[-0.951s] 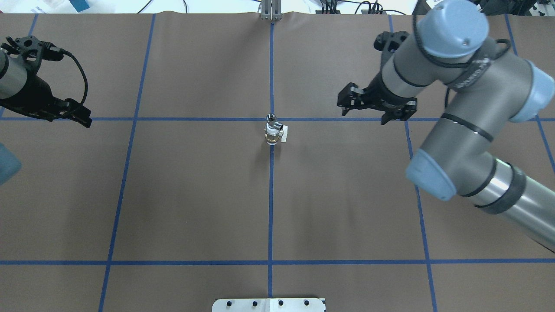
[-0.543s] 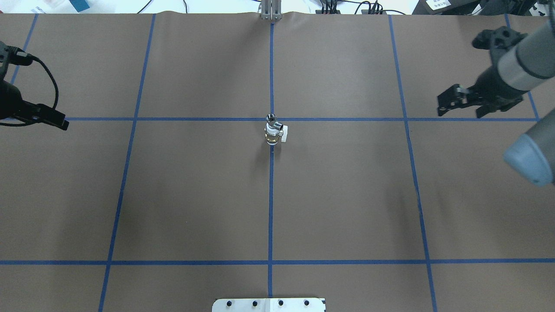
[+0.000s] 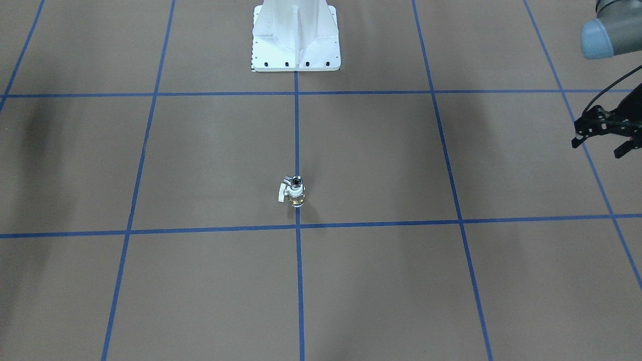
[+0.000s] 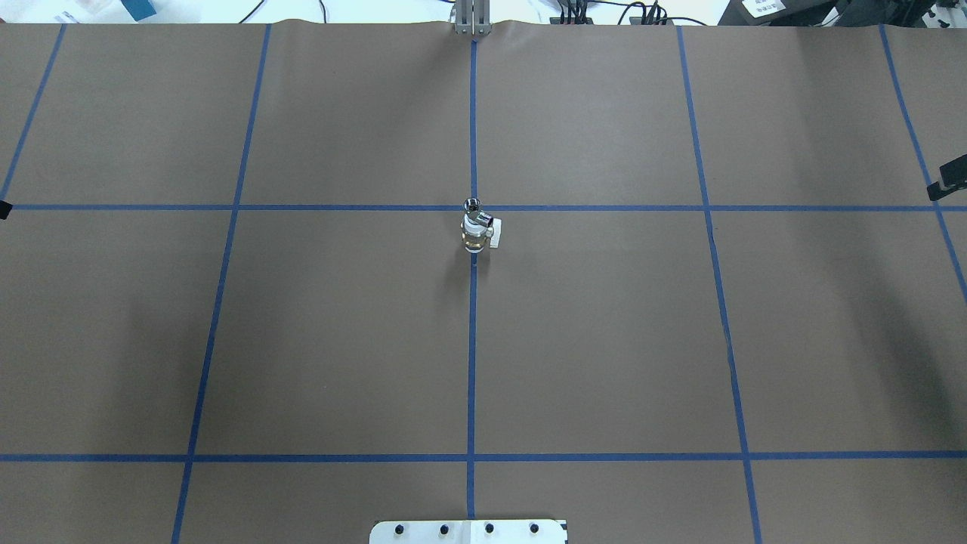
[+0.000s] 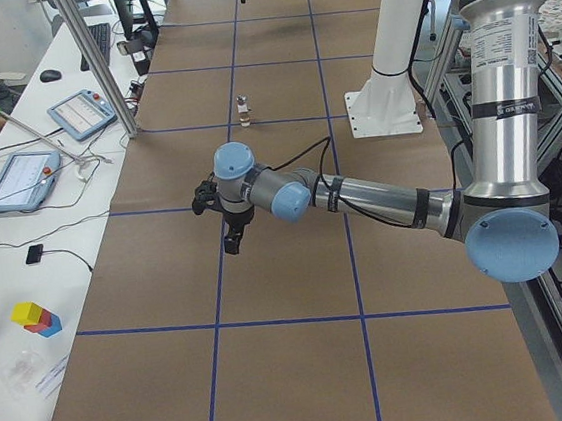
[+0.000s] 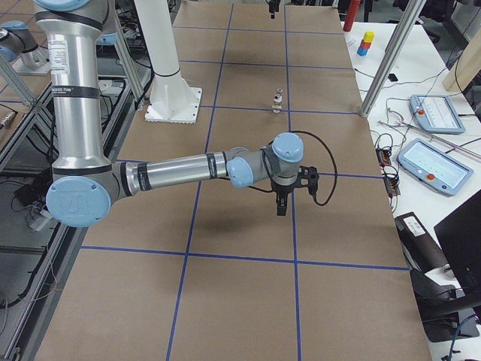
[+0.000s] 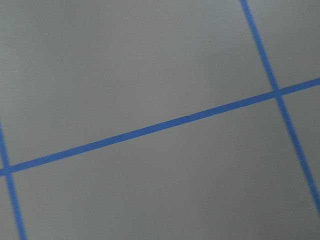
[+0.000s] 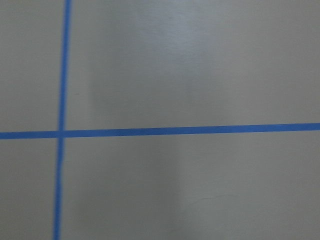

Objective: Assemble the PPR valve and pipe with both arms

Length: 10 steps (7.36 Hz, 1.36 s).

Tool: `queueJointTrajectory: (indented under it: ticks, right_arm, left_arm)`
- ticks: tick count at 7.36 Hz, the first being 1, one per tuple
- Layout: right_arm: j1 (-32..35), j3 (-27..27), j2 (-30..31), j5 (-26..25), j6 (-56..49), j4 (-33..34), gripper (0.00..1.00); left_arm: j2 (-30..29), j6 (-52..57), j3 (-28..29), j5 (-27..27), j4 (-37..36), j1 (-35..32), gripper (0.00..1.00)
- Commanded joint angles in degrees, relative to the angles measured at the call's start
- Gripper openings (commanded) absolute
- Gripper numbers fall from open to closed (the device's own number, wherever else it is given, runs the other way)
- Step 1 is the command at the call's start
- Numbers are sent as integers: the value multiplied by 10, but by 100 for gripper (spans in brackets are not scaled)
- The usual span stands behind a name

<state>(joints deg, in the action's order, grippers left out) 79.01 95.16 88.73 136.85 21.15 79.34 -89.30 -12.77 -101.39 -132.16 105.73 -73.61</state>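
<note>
Left gripper (image 3: 599, 145), right edge of front view, fingers spread, empty | right gripper (image 6: 281, 206), grip state cannot tell | PPR valve (image 4: 477, 236) upright mid-frame on blue tape line (image 4: 473, 113) | pipe (image 4: 473, 205) atop it | likely parking: keep grippers wide, stack tips easily.

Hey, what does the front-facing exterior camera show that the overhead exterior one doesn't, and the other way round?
Only front-facing: the left end effector with its open, empty jaws at the frame's right edge, and the column of the white pedestal base. Only overhead: the far edge of the table with a metal post and cables, plus a black sliver of the right end effector. Both: the PPR valve standing on the centre blue line, with the pipe on top, untouched.
</note>
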Motion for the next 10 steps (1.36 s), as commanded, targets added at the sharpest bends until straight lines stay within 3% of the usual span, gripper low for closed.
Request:
queueJointTrajectory:
  ticks: [1, 4, 8, 10]
  right_arm:
    - [40, -41, -1, 9, -30, 1, 100]
    - [56, -39, -1, 6, -37, -3, 100]
    - [41, -22, -6, 0, -37, 27, 100]
    - [11, 18, -15, -45, -38, 73, 100]
  left_arm:
    - [-1, 19, 22, -17, -54, -36, 100]
    - [-6, 11, 52, -18, -50, -39, 100]
    - [-11, -19, 49, -27, -59, -57, 100]
    - [-11, -23, 48, -41, -58, -56, 100]
